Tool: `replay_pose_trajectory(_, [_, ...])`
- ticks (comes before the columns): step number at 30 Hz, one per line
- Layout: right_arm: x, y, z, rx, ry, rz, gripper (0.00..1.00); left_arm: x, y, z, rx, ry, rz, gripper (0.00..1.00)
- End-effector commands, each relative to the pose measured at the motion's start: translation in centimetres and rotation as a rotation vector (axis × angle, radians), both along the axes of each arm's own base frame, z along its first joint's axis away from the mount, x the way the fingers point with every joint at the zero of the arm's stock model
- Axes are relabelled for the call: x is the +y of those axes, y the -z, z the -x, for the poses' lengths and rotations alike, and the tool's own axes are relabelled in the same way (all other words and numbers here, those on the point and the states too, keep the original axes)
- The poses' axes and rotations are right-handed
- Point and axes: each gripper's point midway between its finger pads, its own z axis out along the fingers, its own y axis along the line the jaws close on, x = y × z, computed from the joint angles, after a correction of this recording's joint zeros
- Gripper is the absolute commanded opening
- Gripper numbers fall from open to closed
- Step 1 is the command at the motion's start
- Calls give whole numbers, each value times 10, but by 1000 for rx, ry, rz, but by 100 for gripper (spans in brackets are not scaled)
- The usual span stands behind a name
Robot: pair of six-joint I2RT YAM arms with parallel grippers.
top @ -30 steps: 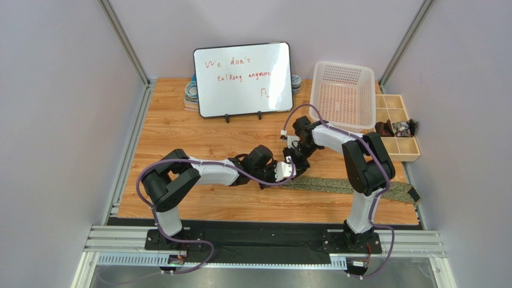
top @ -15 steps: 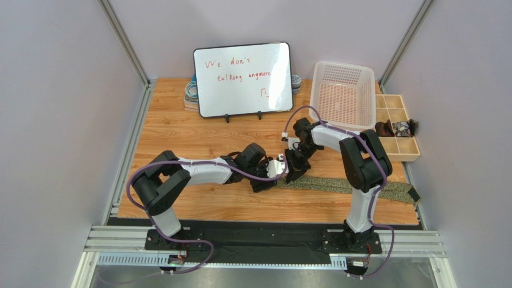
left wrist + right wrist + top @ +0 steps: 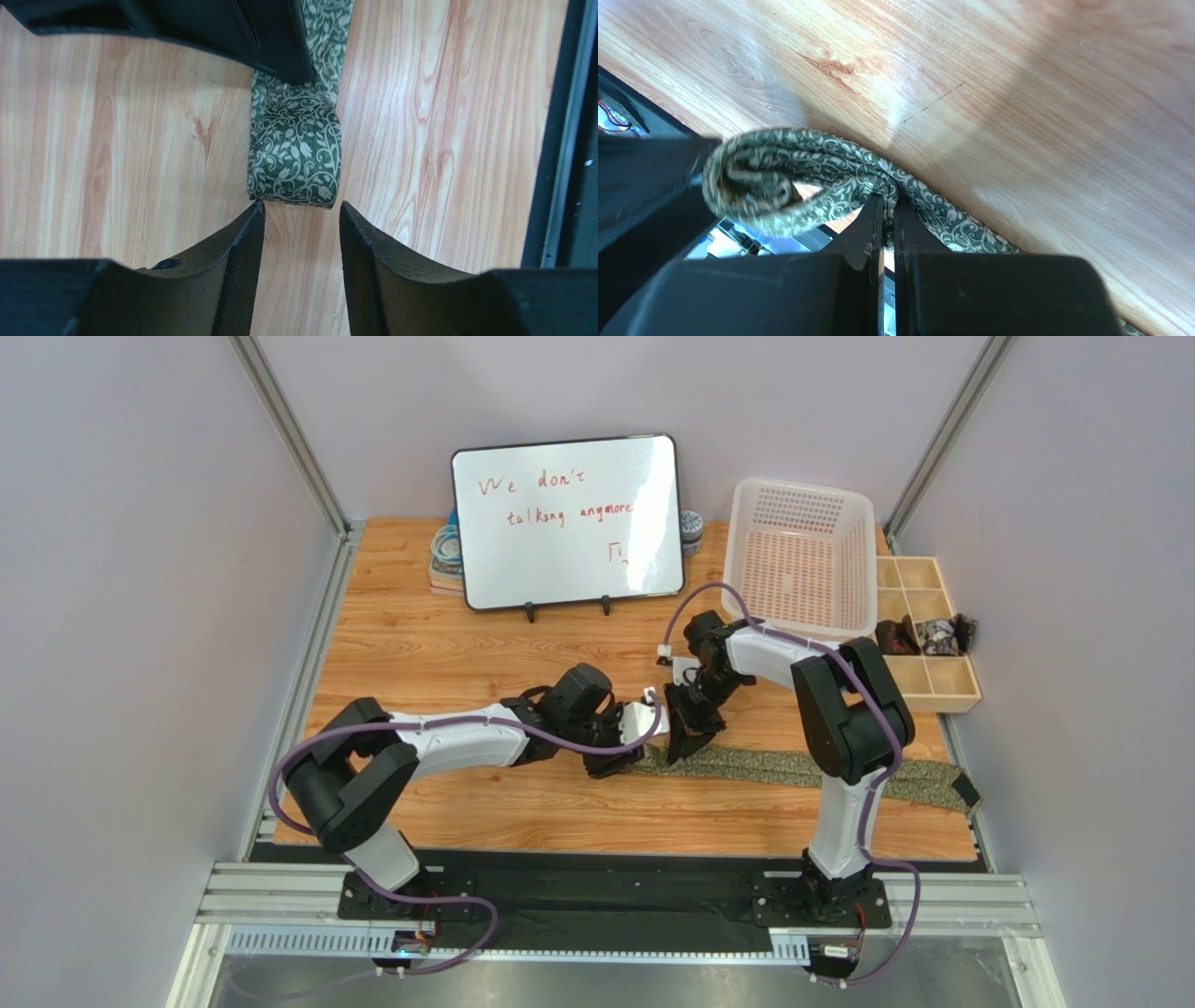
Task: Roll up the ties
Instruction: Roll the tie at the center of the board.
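Observation:
A green tie with a pale vine pattern (image 3: 828, 772) lies flat along the table's front right. Its left end is wound into a small roll (image 3: 297, 150), also seen in the right wrist view (image 3: 763, 180). My right gripper (image 3: 682, 739) is shut on the tie just behind the roll (image 3: 884, 203). My left gripper (image 3: 627, 742) is open, its fingertips (image 3: 297, 210) just short of the roll's near end, one finger (image 3: 247, 231) about touching its corner.
A whiteboard (image 3: 568, 518) stands at the back centre, coiled items behind its left side. A white mesh basket (image 3: 800, 557) sits back right, next to a wooden divided tray (image 3: 932, 630) holding dark rolled items. The table's front edge rail (image 3: 561, 140) is close to the left gripper.
My left arm has drawn back to the left, its gripper now off the roll. The right gripper stays pinched on the tie behind the roll, shifted slightly left.

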Motion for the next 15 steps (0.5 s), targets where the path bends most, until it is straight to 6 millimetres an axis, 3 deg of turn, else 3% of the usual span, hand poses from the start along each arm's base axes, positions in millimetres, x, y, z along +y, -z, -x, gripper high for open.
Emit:
replay_pose_trajectory(1, [-18,33,-8,-52,-27,133,0,-24,-31,-5,18,6,101,50])
replay_pose_trajectory(7, [-18,35,-7,-50,-29,132,0,-29,-18,-12,25,-7,63,54])
replay_pose_trajectory(11, [-17,35,-9,-48,-23,130,0,-28,-13,-4,30,34,66,54])
replay_pose_trajectory(15, [-16,36,-10,-50,-21,124,0,-43,-27,-8,-5,47,128,50])
